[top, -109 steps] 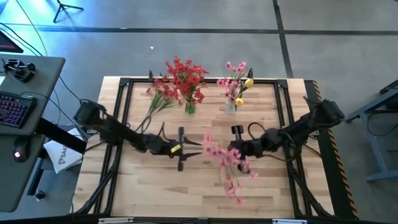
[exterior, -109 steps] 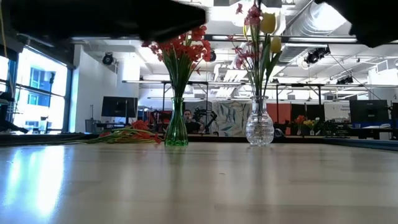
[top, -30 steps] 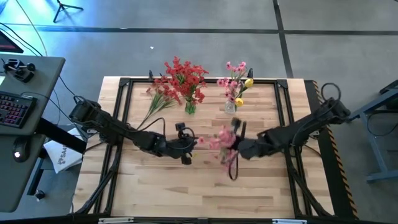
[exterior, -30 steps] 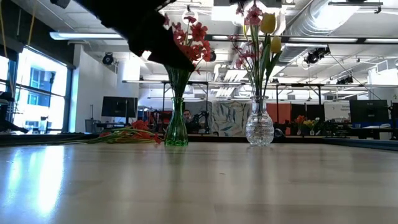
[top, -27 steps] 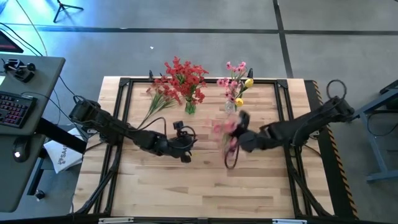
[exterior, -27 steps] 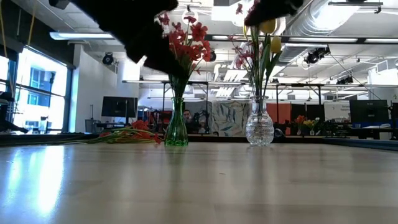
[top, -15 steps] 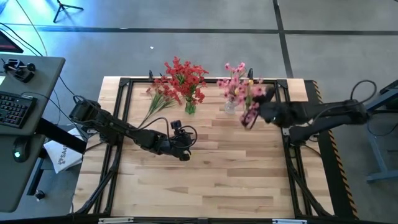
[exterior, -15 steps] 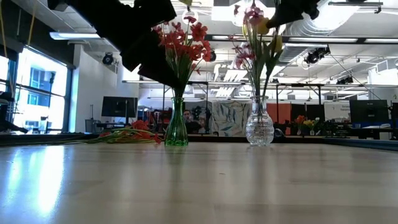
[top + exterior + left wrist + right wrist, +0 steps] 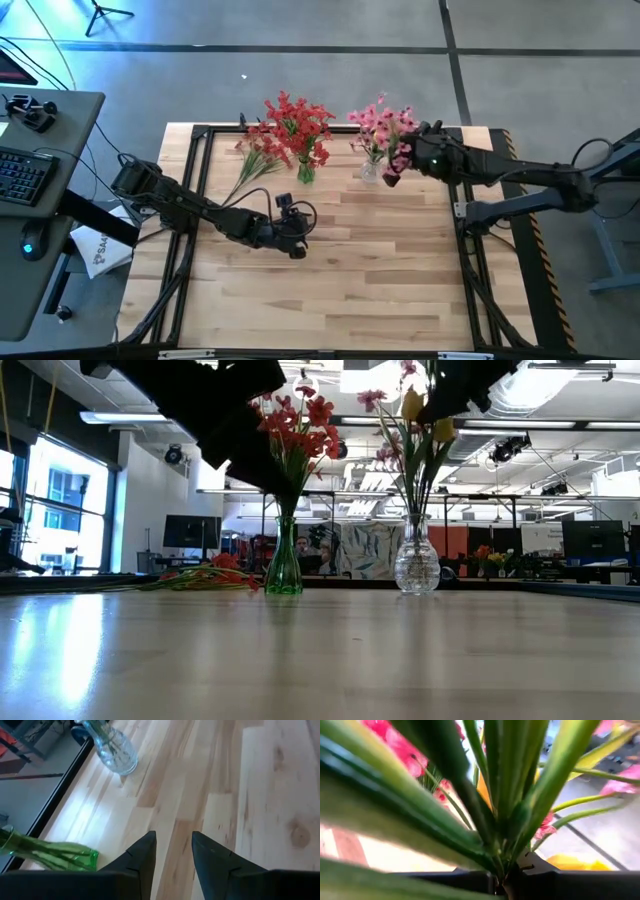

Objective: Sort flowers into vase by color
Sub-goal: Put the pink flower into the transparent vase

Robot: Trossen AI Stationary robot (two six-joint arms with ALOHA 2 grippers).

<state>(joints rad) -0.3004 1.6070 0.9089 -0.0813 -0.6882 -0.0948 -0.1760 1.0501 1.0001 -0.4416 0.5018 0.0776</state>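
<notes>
Two vases at the back — the right gripper (image 9: 425, 160), clamped on a pink spray (image 9: 392, 135), hangs right over the clear vase (image 9: 370, 172). Next: thread the stems down its neck. Left gripper (image 9: 172, 851), jaws narrowly apart and empty, waits nearer the green vase (image 9: 305, 174).

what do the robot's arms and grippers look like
Both arms are dark, nearly black, jointed links. The left arm has a thin black cable looping near the left gripper, whose two fingers are dark, flat, tapering wedges. The right arm has a cable loop near its elbow.
</notes>
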